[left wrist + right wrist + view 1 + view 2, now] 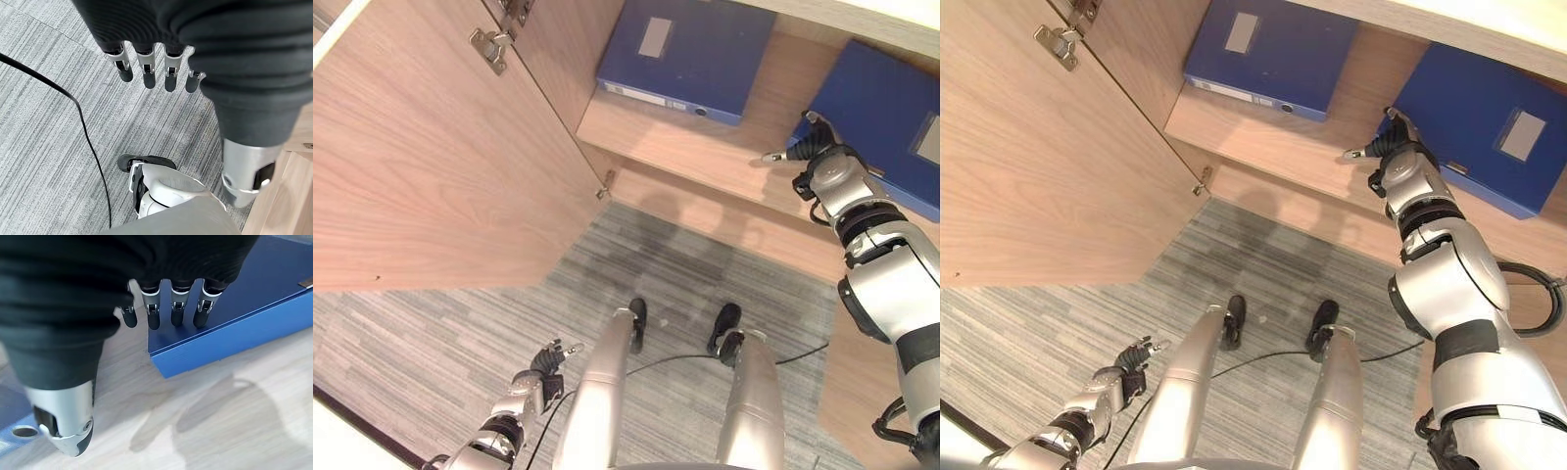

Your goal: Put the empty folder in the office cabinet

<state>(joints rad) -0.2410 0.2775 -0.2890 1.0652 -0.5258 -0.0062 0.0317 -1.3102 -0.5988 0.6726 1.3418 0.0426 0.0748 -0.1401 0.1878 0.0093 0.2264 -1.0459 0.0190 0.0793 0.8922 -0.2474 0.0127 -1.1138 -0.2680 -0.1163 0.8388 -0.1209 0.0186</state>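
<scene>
Left hand (540,364) hangs low near the carpet floor (431,333), fingers loose and open, holding nothing. Further up, the right hand (818,155) reaches into the office cabinet (705,147). Its fingers (177,313) are nearly straight and rest at the near corner of a blue folder (1489,122), without gripping it. This folder lies flat on the shelf, on the right side, and it seems already placed. A second blue folder (690,54) lies further back to the left. I think the risk is small: if the fingers catch the corner while leaving, the folder may be dragged toward the shelf edge.
</scene>
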